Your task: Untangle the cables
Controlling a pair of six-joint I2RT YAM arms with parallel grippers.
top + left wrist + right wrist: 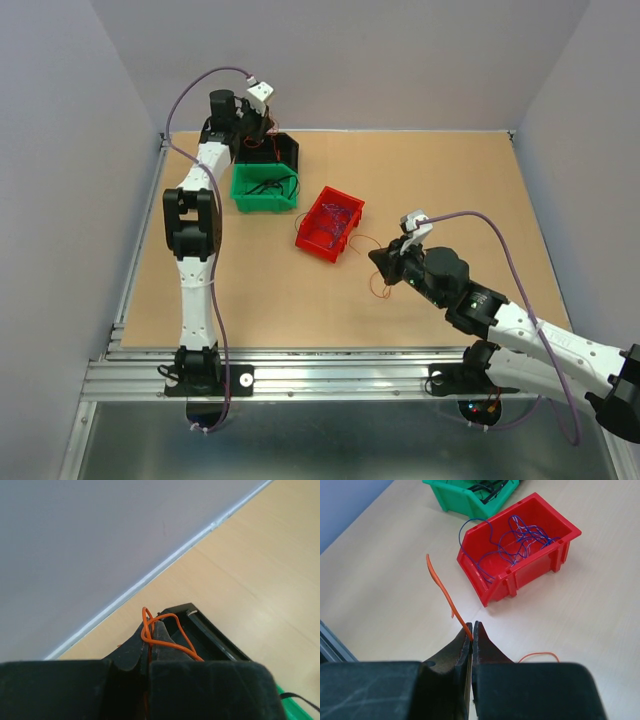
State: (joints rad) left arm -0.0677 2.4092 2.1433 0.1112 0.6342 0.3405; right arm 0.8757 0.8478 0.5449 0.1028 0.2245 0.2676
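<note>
My left gripper (150, 626) hangs over the black bin (210, 632) at the back left and is shut on a looped orange cable (172, 630), which drapes over its right finger. My right gripper (472, 626), high over the table near the red bin (530, 577), is shut on another orange cable (442, 585) that rises up and to the left from its tips. A loose orange strand (538, 654) lies on the table beside it. Thin blue cables (520, 535) are clumped inside the red bin. Black cables (268, 185) lie in the green bin (262, 202).
The black bin and green bin stand close together at the back left of the table, the red bin (312, 236) nearer the middle. The back wall runs just behind the black bin. An aluminium rail (300, 375) borders the near edge.
</note>
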